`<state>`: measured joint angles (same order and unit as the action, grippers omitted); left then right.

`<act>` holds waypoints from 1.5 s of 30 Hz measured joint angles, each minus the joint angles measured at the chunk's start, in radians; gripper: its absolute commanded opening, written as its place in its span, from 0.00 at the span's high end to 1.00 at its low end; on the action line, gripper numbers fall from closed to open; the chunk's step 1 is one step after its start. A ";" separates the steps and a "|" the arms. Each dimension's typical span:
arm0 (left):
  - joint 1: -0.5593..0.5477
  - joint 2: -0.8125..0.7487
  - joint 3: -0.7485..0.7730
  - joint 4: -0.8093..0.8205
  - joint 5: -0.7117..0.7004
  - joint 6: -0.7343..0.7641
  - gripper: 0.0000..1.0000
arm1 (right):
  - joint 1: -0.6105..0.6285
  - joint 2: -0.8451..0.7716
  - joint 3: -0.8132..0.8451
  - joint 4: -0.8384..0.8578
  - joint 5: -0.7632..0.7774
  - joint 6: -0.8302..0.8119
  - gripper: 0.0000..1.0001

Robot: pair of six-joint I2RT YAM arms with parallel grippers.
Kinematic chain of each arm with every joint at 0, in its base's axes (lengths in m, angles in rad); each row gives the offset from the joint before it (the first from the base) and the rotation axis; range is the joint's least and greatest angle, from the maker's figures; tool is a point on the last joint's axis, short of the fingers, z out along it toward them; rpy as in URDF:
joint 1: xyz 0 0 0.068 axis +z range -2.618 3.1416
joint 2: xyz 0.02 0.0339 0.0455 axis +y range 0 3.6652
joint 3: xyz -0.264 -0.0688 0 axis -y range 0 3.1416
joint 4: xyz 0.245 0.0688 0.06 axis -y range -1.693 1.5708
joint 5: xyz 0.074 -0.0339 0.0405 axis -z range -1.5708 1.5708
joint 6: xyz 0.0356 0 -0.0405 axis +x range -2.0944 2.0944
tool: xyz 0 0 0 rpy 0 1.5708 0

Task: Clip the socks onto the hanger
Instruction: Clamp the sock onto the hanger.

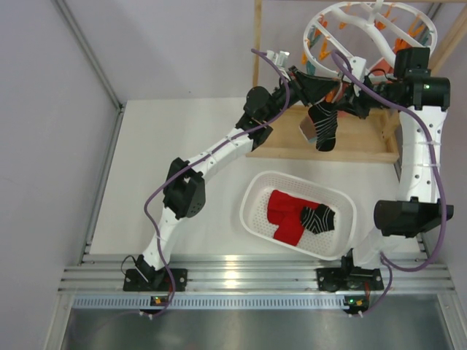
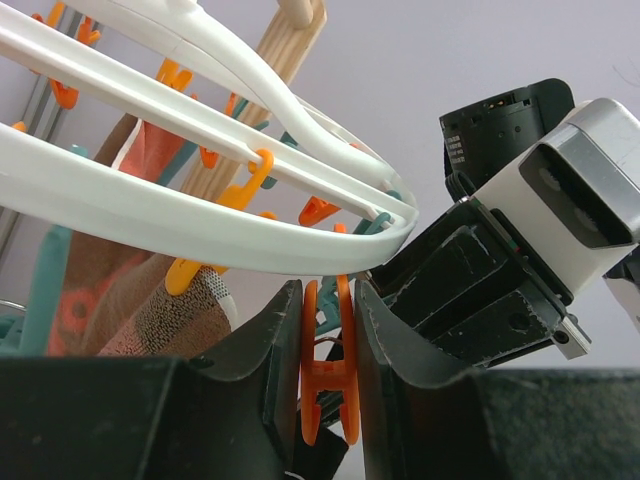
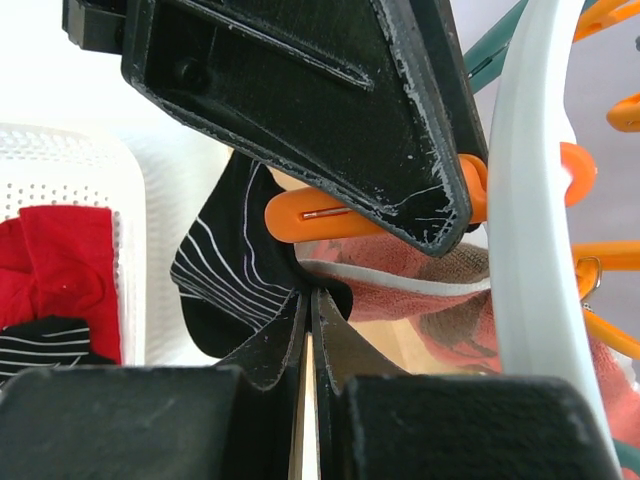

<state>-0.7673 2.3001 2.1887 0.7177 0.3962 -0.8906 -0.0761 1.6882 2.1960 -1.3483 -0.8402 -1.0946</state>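
Note:
The white ring hanger (image 1: 372, 29) hangs at the back right, and its rim crosses the left wrist view (image 2: 200, 225). My left gripper (image 1: 312, 87) is shut on an orange clip (image 2: 325, 360) just under the rim. My right gripper (image 1: 352, 100) is shut on the top edge of a black striped sock (image 1: 325, 125), which hangs between the two grippers. In the right wrist view the sock (image 3: 230, 270) sits below and to the left of the squeezed orange clip (image 3: 330, 215). Two red socks (image 1: 284, 211) and another black striped sock (image 1: 319, 217) lie in the basket.
The white perforated basket (image 1: 255, 197) stands to the left of the right arm. A wooden frame base (image 1: 357, 146) lies under the hanger, with a wooden post (image 1: 257, 44) behind. A salmon sock (image 2: 150, 300) hangs from the hanger near the clip.

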 measured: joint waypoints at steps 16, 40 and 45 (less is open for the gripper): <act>0.000 0.000 -0.003 0.016 0.007 0.012 1.00 | -0.012 0.018 0.038 -0.005 -0.029 0.049 1.00; 0.000 0.015 -0.005 0.035 0.009 0.029 1.00 | -0.038 0.022 0.065 -0.004 -0.067 0.084 1.00; 0.000 0.015 -0.005 0.036 0.009 0.029 0.96 | -0.038 0.022 0.066 -0.004 -0.067 0.093 1.00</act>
<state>-0.7673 2.3150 2.1838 0.7540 0.4049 -0.8616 -0.1143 1.7103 2.2616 -1.3525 -0.9070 -1.0016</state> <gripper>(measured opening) 0.299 0.008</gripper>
